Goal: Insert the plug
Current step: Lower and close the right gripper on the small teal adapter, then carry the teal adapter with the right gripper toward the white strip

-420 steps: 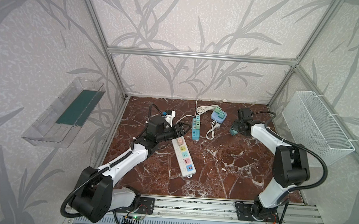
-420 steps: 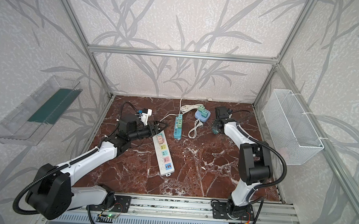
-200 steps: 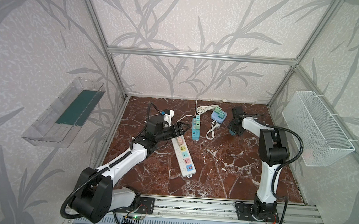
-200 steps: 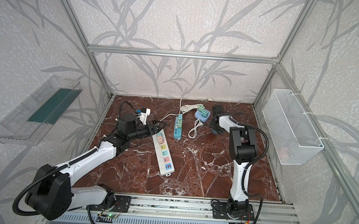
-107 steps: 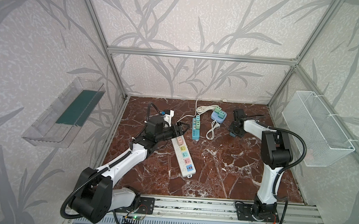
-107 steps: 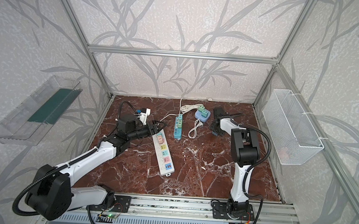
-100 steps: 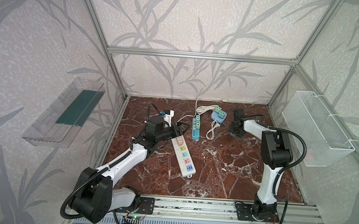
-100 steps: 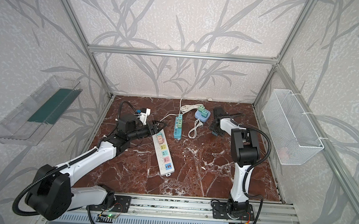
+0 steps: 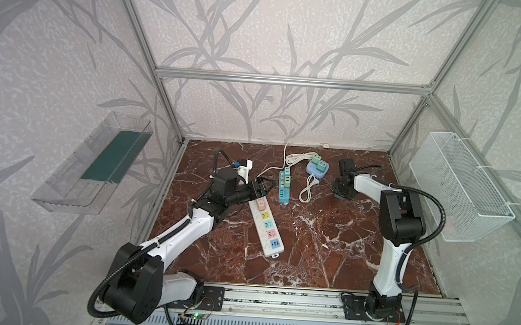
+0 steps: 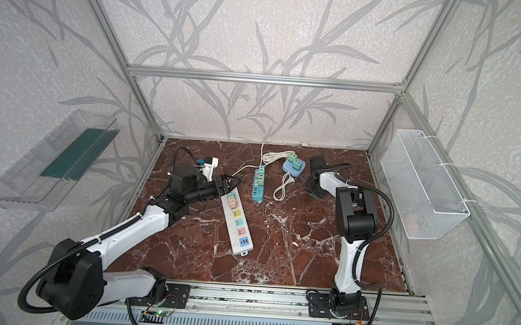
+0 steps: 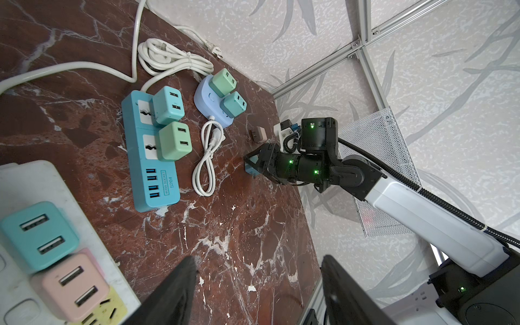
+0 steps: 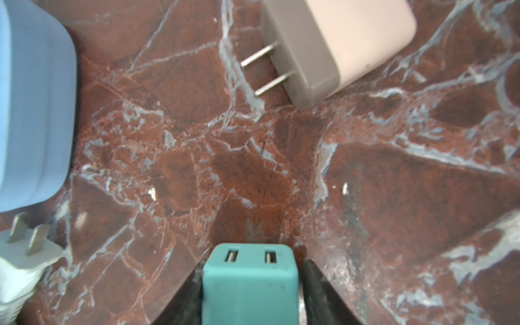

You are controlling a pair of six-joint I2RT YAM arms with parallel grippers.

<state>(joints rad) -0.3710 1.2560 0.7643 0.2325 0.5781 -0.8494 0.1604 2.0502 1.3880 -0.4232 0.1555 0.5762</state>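
Note:
In the right wrist view, a teal plug [image 12: 250, 284] with two USB slots sits between the fingers of my right gripper [image 12: 252, 268], which is closing on its sides, low over the marble floor [image 12: 253, 168]. In both top views this gripper [image 9: 340, 192] [image 10: 312, 190] is at the back right. The left wrist view shows the teal plug [image 11: 250, 170] in it too. My left gripper [image 11: 259, 292] [image 9: 260, 186] is open and empty, hovering over the far end of the white power strip [image 9: 266, 223] [image 10: 237, 224].
The white strip carries a teal charger [image 11: 39, 236] and a pink one [image 11: 74, 284]. A blue power strip [image 9: 284, 187], a light-blue socket hub [image 9: 317, 168] and a white cable [image 9: 307, 188] lie mid-back. A loose pink plug [image 12: 337, 42] lies nearby. A wire basket [image 9: 458, 186] hangs right.
The right arm's elbow has swung up and inward while its gripper stayed at the back right. Its jaws have drawn in on the teal plug. The left arm has not moved.

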